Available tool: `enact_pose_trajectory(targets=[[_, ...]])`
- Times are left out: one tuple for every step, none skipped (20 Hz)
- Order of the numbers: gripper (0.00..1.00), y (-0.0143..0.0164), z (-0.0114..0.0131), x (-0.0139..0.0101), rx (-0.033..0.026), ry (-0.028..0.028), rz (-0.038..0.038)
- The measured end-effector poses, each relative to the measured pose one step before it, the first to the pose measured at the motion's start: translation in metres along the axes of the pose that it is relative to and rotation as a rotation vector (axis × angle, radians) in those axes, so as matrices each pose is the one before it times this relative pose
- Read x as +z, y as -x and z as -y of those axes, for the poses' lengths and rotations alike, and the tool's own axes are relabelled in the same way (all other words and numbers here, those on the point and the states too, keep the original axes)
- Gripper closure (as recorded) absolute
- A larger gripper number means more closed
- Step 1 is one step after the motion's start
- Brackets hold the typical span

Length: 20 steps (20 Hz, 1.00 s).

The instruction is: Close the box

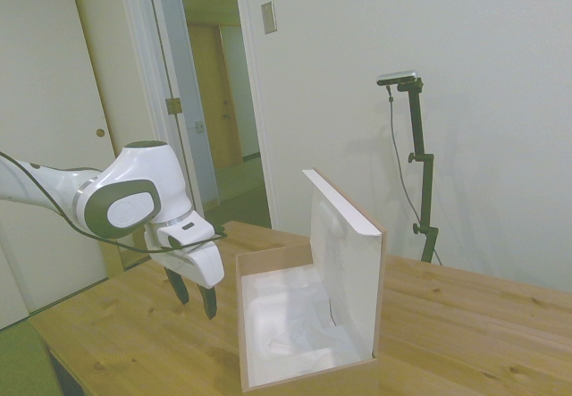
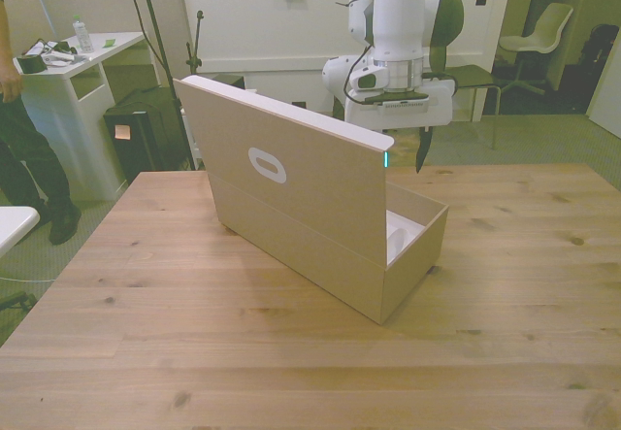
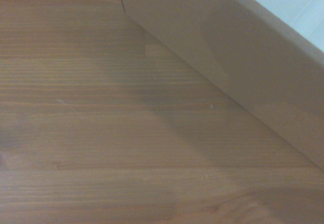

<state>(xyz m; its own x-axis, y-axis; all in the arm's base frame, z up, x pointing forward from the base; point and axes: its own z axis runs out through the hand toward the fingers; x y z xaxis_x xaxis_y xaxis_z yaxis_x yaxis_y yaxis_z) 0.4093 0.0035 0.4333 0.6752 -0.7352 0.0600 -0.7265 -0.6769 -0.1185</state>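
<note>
The box (image 1: 295,329) is a shallow brown cardboard tray lined with white moulded foam, lying on the wooden table (image 1: 465,324). Its hinged lid (image 1: 350,253) stands upright, white lining facing the tray. The front view shows the lid's brown outside (image 2: 291,173) with a white oval mark and the tray's end (image 2: 412,250). My gripper (image 1: 197,299) hangs just above the table beside the tray's open side, apart from it, open and holding nothing. In the front view it is behind the lid with one dark finger (image 2: 421,153) showing. The wrist view shows the box wall (image 3: 243,62) and bare wood.
A person (image 2: 21,129) stands by a white desk (image 2: 82,61) off the front view's left. A dark cabinet (image 2: 146,124) and a chair (image 2: 543,32) stand beyond the table. Bare tabletop (image 2: 291,352) surrounds the box.
</note>
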Motion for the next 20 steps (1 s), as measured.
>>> enact_pose_trajectory(targets=[[0.0,-0.00024,0.00002,0.00044,0.00075,0.00057,0.00089],[0.0,0.0002,-0.00007,-0.00111,0.00075,-0.00185,-0.00184],[0.0,0.00149,0.00028,-0.00501,-0.00046,-0.00699,-0.00588],[0.0,0.0029,0.00069,-0.00808,-0.00357,-0.00917,-0.00827],[0.0,0.00556,0.00019,-0.01114,-0.00454,-0.00843,-0.00806],[0.0,0.00685,-0.0005,-0.01308,-0.0045,-0.00945,-0.00928],[0.0,0.00756,-0.00107,-0.01417,-0.00537,-0.00993,-0.0105],[0.0,0.00717,-0.00147,-0.01467,-0.00246,-0.01186,-0.01462],[0.0,0.00641,-0.00183,-0.01489,0.00056,-0.01236,-0.0165],[0.0,0.00525,-0.00182,-0.01637,0.00348,-0.01553,-0.01925],[0.0,0.0034,-0.00173,-0.01607,0.00441,-0.01612,-0.01725],[0.0,0.0018,-0.00224,-0.01647,0.00542,-0.01627,-0.01544],[0.0,-0.00203,-0.00262,-0.01637,0.00908,-0.01828,-0.01496],[0.0,-0.00441,-0.00289,-0.01508,0.01336,-0.01662,-0.01267],[0.0,-0.00681,-0.00307,-0.01373,0.0176,-0.01589,-0.01107],[0.0,-0.00871,-0.00287,-0.01229,0.01984,-0.01645,-0.0114],[0.0,-0.01138,-0.00796,-0.01112,0.01802,-0.00521,-0.008],[0.0,-0.01887,-0.02165,-0.00926,0.01897,-0.00063,-0.00051],[0.0,-0.02075,-0.02752,-0.01002,0.0187,-0.00698,-0.00121],[0.0,-0.02001,-0.02732,-0.01274,0.0201,-0.02095,-0.00266]])
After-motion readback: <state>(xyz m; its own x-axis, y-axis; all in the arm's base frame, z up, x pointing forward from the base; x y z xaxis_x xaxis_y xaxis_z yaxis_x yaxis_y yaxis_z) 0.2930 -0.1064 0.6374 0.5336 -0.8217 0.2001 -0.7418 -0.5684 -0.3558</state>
